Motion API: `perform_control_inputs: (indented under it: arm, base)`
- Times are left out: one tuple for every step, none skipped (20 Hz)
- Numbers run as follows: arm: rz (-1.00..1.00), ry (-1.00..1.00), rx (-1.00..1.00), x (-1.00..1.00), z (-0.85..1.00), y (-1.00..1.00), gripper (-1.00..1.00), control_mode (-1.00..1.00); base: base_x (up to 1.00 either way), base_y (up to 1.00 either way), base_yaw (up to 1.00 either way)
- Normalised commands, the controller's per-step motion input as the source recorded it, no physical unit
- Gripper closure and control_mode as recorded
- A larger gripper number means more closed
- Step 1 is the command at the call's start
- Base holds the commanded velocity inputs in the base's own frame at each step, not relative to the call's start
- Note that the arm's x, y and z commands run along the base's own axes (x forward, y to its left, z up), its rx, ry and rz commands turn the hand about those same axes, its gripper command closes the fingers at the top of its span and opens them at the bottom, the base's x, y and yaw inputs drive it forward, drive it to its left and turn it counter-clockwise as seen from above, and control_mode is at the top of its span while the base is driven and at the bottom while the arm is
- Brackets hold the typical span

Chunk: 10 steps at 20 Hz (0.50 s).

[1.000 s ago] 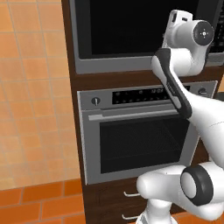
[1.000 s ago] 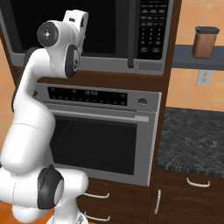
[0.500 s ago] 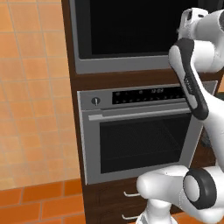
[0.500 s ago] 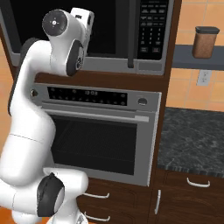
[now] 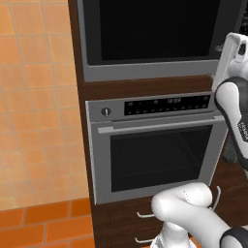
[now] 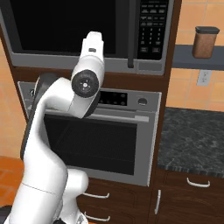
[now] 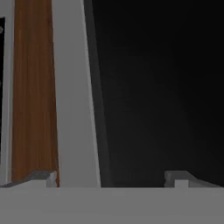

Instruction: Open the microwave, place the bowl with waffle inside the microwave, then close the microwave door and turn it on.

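My left base camera sits behind the arm, looking forward and slightly down at the oven (image 5: 155, 150) and the microwave (image 5: 150, 38) above it. My right base camera frames the same two appliances from the other side. The hand camera is pressed close to the microwave door (image 7: 157, 87), rolled sideways.

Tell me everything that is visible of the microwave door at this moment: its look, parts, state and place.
The microwave door is a wide black glass panel with a silver-grey lower rim. It looks shut, flush with its frame. A dark vertical bar handle stands at its right edge, beside the button panel. The door sits in the brown wooden cabinet, directly above the steel oven. In the hand view the glass and grey rim appear very close, turned sideways, with the gripper open before them. Whether anything touches the door cannot be told.
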Motion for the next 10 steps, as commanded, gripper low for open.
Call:
perform_control_inputs:
  arm:
    - [0.2, 0.0, -0.05, -0.96, 0.64, 0.0, -1.0, -1.0]
    - [0.19, 0.0, -0.09, -1.0, 0.63, 0.0, -1.0, -1.0]
    - [0.18, 0.01, -0.11, -1.0, 0.62, 0.0, -1.0, -1.0]
    - [0.18, 0.05, -0.12, -0.99, 0.61, 0.06, -1.0, -1.0]
    - [0.18, 0.05, -0.12, -0.96, 0.47, 0.06, -1.0, -1.0]
    - [0.17, 0.04, -0.12, -0.96, 0.37, 0.03, -1.0, -1.0]
    - [0.16, 0.03, -0.11, -0.91, 0.25, 0.0, -1.0, -1.0]
    - [0.07, 0.05, -0.07, -0.52, 0.12, -0.03, -1.0, -1.0]
    - [0.02, 0.03, -0.05, -0.25, 0.0, -0.28, -1.0, -1.0]
    - [0.01, 0.0, -0.06, -0.05, 0.0, -0.44, -1.0, -1.0]
  base:
    - [0.0, 0.0, 0.0]
    - [0.0, 0.0, 0.0]
    - [0.0, 0.0, 0.0]
    - [0.0, 0.0, 0.0]
    - [0.0, 0.0, 0.0]
    - [0.0, 0.0, 0.0]
    - [0.0, 0.0, 0.0]
    - [0.0, 0.0, 0.0]
    - [0.0, 0.0, 0.0]
    - [0.0, 0.0, 0.0]
